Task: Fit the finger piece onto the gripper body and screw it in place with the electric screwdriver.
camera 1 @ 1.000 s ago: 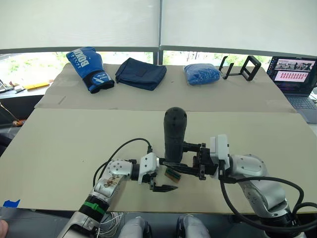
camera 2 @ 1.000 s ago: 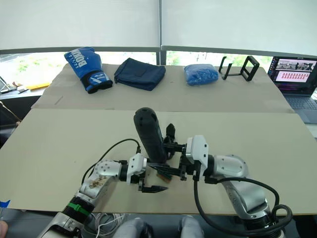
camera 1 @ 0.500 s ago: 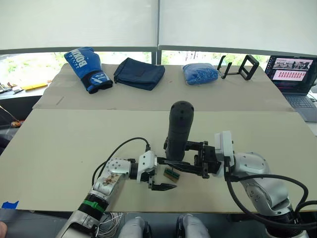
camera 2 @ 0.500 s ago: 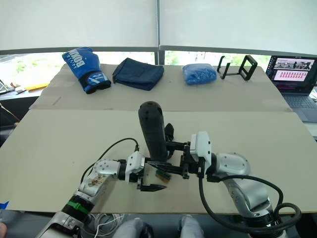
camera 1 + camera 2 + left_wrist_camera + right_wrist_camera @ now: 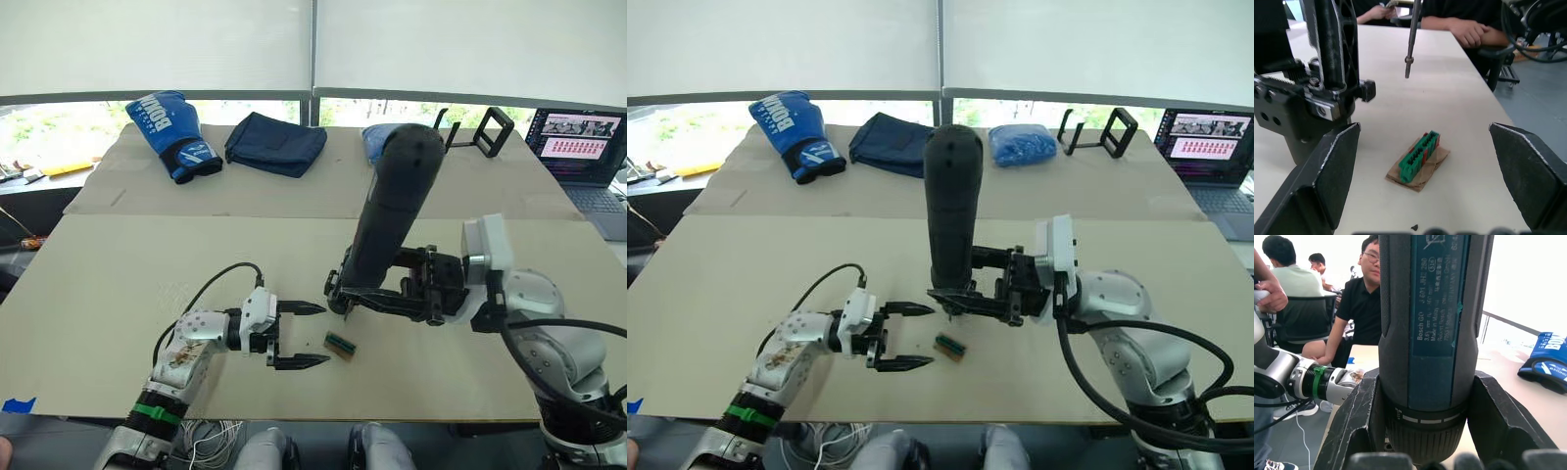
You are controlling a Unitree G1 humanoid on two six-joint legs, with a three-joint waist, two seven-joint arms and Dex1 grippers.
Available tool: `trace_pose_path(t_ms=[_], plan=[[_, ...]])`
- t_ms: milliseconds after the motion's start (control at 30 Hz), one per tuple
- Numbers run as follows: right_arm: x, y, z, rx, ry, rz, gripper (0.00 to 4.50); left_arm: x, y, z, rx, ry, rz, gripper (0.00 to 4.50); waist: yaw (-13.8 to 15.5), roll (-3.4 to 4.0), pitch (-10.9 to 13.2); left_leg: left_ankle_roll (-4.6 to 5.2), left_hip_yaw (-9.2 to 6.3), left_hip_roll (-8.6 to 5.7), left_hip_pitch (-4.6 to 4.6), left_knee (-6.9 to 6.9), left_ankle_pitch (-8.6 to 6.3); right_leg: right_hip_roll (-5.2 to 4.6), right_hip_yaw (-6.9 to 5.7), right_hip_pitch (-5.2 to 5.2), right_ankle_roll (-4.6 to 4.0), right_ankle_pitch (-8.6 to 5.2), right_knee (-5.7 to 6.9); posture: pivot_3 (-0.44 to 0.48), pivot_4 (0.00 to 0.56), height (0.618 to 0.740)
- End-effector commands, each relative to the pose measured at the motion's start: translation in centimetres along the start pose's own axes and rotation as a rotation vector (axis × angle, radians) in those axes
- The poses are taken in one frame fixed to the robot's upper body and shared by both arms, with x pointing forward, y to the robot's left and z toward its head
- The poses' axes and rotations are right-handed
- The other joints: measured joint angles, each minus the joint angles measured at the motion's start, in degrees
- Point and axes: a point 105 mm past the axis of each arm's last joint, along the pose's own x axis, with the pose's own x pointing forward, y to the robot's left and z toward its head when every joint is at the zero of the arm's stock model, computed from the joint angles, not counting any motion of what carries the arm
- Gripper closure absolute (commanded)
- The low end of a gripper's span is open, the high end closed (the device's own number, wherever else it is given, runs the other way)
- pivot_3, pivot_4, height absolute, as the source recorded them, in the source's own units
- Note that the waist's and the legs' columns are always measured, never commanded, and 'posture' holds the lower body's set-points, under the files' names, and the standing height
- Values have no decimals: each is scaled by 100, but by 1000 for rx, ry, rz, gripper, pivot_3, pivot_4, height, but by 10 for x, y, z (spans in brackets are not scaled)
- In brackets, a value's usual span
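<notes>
Right gripper (image 5: pixel 392 294) is clenched around the electric screwdriver (image 5: pixel 390 211), which stands up tall through the middle of the left eye view, butt end leaning toward the upper right, bit end down near the table (image 5: pixel 137 264). The right wrist view confirms it: both fingers (image 5: pixel 1359 423) pressed hard against the barrel just above the collar.

Left gripper (image 5: pixel 294 335) sits low and left of centre, jaws spread wide and holding nothing — released, fingertips pointing right toward the screwdriver's tip. From its own wrist camera you see the thin metal bit (image 5: pixel 1410 44) hanging just above the tabletop, and under it, between the open fingers, a small green block (image 5: pixel 1418 155) lying on a scrap of brown card. That same green block shows at lower centre of the left eye view (image 5: pixel 339 344), just right of the left fingertips.

And the gripper body? A black mechanism with metal parts (image 5: pixel 1317 98) stands at the left of the left wrist view, but I can't say for certain whether that is it or the right gripper's own hardware. The finger piece is already on the gripper body.

So my read — tool in hand, finger piece already fitted. Next move calls for carrying the screwdriver further up and away from the gripper body.
</notes>
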Motion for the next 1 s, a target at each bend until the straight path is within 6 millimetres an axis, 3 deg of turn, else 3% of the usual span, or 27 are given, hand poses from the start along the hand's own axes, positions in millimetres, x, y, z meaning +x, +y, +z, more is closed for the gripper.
trace_pose_path(t_ms=[33, 300, 567, 767, 1000], plan=[[1, 4, 29, -76, -57, 18, 2593, -7, -2, 18, 40, -46, 1, 62, -5, 0, 0, 0, 0, 0, -1, 0, 0, 0, 0, -1, 0, 0, 0, 0, 150, 740], [-3, 1, 44, -71, -70, -2, 2593, -17, 4, 48, 66, -111, 24, 62, -1, 1, 1, -3, 0, 0, 0, -2, 1, 5, 1, 0, 1, 0, 0, 0, 150, 740], [-8, -1, 52, -85, -65, -14, 2593, -19, 14, 59, 90, -125, 50, 62, -1, 1, 1, -7, 5, 0, 1, 0, 4, 23, 8, 2, 1, 0, -2, 0, 150, 740], [-11, -2, 53, -92, -62, -21, 2593, -23, 38, 35, 56, -20, 189, 62, -7, 0, 1, -12, 6, 0, 5, -2, 7, 30, 11, 3, 1, -1, -2, 0, 150, 740], [-14, -2, 54, -97, -53, -22, 2593, -18, 51, 9, 80, 65, 265, 62, 2, -2, 3, -13, 6, 0, 2, -1, 8, 33, 9, 2, 0, 0, -4, 0, 150, 740]])
